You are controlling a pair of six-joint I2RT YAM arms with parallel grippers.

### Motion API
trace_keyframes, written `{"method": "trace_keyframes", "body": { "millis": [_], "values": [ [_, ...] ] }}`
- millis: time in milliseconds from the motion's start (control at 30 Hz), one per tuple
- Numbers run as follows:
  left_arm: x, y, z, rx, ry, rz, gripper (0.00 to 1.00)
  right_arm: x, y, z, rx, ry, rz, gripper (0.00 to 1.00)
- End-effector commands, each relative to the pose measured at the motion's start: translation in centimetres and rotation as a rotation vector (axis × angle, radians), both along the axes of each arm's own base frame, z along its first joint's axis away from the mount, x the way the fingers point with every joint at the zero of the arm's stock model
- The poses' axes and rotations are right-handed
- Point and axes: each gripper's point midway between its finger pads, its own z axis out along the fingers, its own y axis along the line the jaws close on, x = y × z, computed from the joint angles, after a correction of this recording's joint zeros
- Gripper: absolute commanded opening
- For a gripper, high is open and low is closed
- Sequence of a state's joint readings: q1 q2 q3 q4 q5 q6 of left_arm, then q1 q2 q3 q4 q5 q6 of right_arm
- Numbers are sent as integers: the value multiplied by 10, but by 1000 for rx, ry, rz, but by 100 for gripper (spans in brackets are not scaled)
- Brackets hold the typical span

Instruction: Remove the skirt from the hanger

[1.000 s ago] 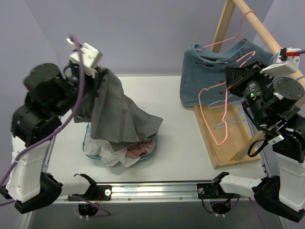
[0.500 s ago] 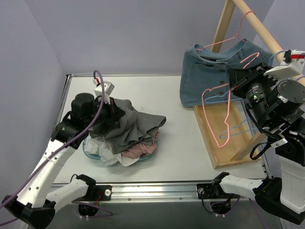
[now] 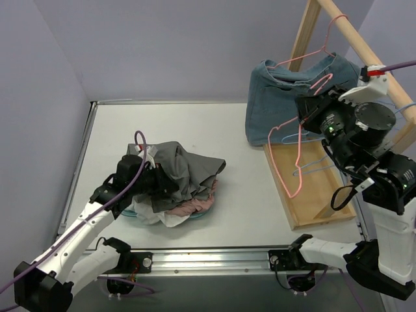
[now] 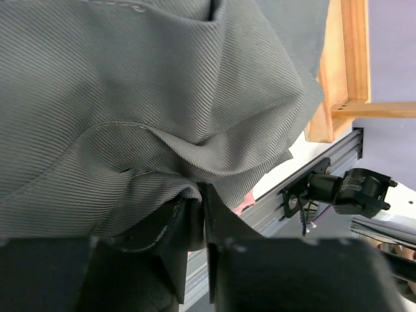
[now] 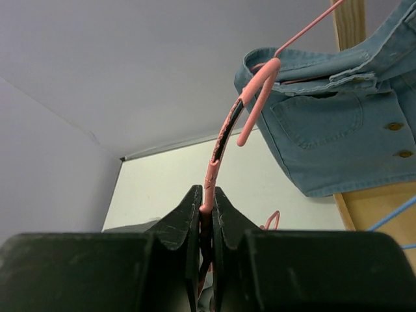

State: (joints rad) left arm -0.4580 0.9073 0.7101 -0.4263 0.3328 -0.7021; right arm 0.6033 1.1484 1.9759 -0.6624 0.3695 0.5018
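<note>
So the grey skirt (image 3: 188, 170) is off the pink hanger (image 5: 224, 133) — it's slumped on top of the clothes pile (image 3: 185, 207) in the blue tub (image 3: 129, 211), front-left on the table (image 3: 240, 156); the left gripper (image 4: 200, 194) is down at the heap, fingers pinched on a fold of the skirt; the right gripper (image 5: 207, 198) is clamped tight on the bare hanger's wire — holding it up near the denim garment (image 3: 273, 97) hanging on the wooden rack (image 3: 312, 195).
</note>
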Motion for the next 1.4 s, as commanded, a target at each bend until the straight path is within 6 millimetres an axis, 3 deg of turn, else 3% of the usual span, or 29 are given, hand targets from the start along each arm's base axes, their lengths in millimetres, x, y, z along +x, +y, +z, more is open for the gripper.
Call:
{"method": "trace_keyframes", "body": {
  "millis": [0, 33, 67, 167, 367, 400, 500, 533, 600, 633, 700, 800, 833, 967, 1100, 1233, 1300, 1367],
  "values": [
    [8, -12, 47, -95, -119, -25, 28, 14, 18, -15, -36, 31, 45, 0],
    [6, -12, 51, -91, -131, -22, 35, 16, 20, -17, -39, 34, 47, 0],
    [4, -12, 67, -104, -169, -23, 38, 19, 22, -23, -49, 46, 48, 0],
    [-8, -13, 84, -105, -195, -38, 47, 27, 27, -31, -66, 65, 51, 0],
    [-37, -35, 150, -152, -312, -119, 49, 45, 32, -53, -120, 114, 21, 0],
    [-41, -37, 174, -165, -361, -134, 49, 47, 32, -56, -132, 120, 16, 0],
    [-49, -55, 198, -142, -411, -209, 50, 55, 29, -66, -166, 142, -24, 0],
    [-52, -57, 226, -167, -463, -223, 51, 57, 28, -68, -179, 146, -32, 0],
    [-50, -65, 225, -89, -465, -242, 53, 60, 27, -72, -195, 154, -46, 0],
    [-49, -64, 234, -79, -477, -231, 53, 61, 27, -72, -202, 155, -45, 0],
    [-48, -58, 222, -42, -450, -212, 53, 60, 27, -70, -201, 153, -39, 0],
    [-39, -35, 199, 23, -456, -128, 49, 55, 24, -64, -185, 130, -40, 0],
    [-29, -21, 194, 61, -456, -70, 37, 54, 23, -62, -182, 127, -40, 0],
    [-10, 13, 182, 153, -447, 20, 14, 50, 23, -59, -178, 125, -26, 0],
    [10, 33, 152, 233, -389, 52, 15, 45, 19, -55, -167, 113, -32, 0],
    [16, 31, 124, 232, -329, 40, 15, 41, 13, -55, -173, 110, -43, 0],
    [16, 22, 122, 184, -320, 22, 16, 41, 13, -56, -175, 113, -42, 0],
    [15, 20, 128, 156, -340, 25, 28, 42, 15, -60, -178, 121, -34, 0]
  ]
}}
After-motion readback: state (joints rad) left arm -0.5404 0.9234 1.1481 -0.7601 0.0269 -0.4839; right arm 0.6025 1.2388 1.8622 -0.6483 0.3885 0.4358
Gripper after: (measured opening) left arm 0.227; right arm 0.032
